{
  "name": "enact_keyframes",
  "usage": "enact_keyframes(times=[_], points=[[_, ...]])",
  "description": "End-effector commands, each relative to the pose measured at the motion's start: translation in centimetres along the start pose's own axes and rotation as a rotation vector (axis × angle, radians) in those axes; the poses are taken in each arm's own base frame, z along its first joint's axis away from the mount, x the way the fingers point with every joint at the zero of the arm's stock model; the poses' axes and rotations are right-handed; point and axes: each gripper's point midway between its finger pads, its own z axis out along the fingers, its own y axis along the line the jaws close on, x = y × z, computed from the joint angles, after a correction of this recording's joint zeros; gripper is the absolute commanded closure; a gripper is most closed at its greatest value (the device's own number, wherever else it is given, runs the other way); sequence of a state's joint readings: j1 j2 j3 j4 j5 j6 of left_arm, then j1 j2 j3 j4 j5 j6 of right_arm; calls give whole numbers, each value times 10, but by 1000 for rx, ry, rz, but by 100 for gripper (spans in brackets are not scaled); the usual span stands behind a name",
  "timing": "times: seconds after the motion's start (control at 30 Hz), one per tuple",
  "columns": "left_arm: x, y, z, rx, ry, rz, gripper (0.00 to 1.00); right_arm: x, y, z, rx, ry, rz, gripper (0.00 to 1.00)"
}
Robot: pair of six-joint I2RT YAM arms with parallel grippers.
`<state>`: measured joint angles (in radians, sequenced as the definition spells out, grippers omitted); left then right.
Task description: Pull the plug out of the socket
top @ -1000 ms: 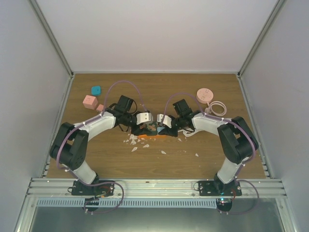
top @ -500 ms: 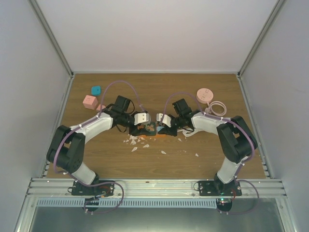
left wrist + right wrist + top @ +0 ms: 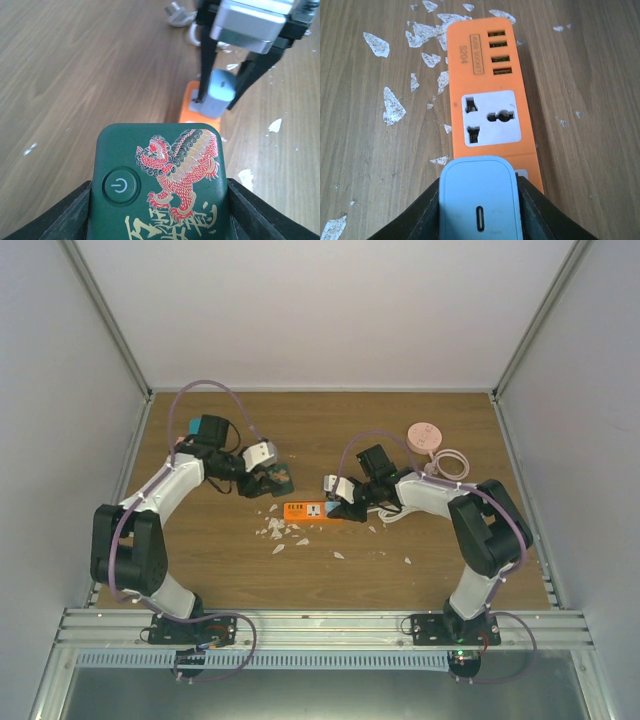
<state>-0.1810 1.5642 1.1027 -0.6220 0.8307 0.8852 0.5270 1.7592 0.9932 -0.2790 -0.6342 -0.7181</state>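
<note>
An orange socket strip (image 3: pixel 308 510) lies flat mid-table; it also shows in the right wrist view (image 3: pixel 487 75) and the left wrist view (image 3: pixel 197 102). My left gripper (image 3: pixel 268 476) is shut on a dark green plug with a red lion print (image 3: pixel 157 185) and holds it clear of the strip, to the strip's back left. My right gripper (image 3: pixel 336 490) is starting to open around a light blue plug (image 3: pixel 479 200) that stands on the strip's near end. One white socket face (image 3: pixel 490 119) on the strip is empty.
White flakes (image 3: pixel 275 530) litter the wood around the strip. A pink round thing (image 3: pixel 424 435) and a coiled white cable (image 3: pixel 452 462) lie at the back right. A teal block (image 3: pixel 192 426) peeks out behind my left wrist. Grey walls enclose three sides.
My left gripper has moved left and back, carrying the green plug away from the orange strip. My right gripper has started to open around the blue plug.
</note>
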Motion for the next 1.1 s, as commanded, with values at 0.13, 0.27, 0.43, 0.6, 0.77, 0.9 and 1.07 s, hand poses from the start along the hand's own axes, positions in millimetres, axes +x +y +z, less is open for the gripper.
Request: enact_keyframes(times=[0.13, 0.27, 0.43, 0.6, 0.77, 0.9, 1.07], points=[[13, 29, -52, -134, 100, -53, 74, 6, 2, 5, 7, 38, 18, 55], [34, 47, -77, -225, 234, -70, 74, 5, 2, 2, 9, 37, 12, 49], [74, 63, -118, -316, 437, -71, 74, 5, 4, 0, 6, 39, 3, 39], [125, 73, -152, -377, 655, -92, 74, 3, 5, -2, 9, 35, -3, 31], [160, 90, -178, -433, 804, -142, 74, 1, 6, -4, 10, 28, -6, 27], [180, 98, -187, -444, 906, -170, 73, 1, 6, -5, 14, 29, -11, 25], [193, 109, -190, -437, 974, -198, 72, -1, 5, -7, 22, 29, -16, 21]])
